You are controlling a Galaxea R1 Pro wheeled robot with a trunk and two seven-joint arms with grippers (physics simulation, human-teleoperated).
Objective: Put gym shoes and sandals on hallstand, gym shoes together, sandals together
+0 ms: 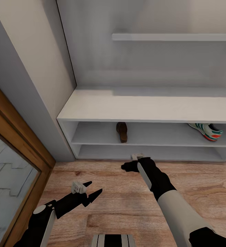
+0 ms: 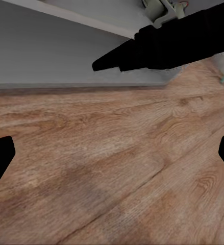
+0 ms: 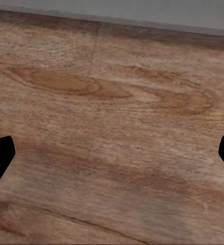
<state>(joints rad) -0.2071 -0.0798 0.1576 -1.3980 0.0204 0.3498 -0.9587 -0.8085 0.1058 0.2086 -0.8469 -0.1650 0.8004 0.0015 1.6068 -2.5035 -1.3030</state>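
The pale hallstand (image 1: 144,104) stands against the wall ahead. On its upper shelf lie one dark-brown sandal (image 1: 122,132) near the middle and one gym shoe (image 1: 209,131) with green stripes and a red-orange heel at the right. My right gripper (image 1: 128,167) hovers low over the corridor floor (image 1: 120,206) just in front of the rack's bottom shelf. It is open, and its wrist view has bare planks (image 3: 112,102) between the fingers. My left gripper (image 1: 92,189) is open over the floor (image 2: 112,168) to the left and nearer me. The other shoe and sandal are out of view.
A wooden door frame with a glass pane (image 1: 17,151) runs along the left, beside a grey wall corner (image 1: 41,113). A wall shelf (image 1: 174,37) hangs above the rack. My right arm (image 2: 168,41) crosses the left wrist view, before the rack's base (image 2: 50,51).
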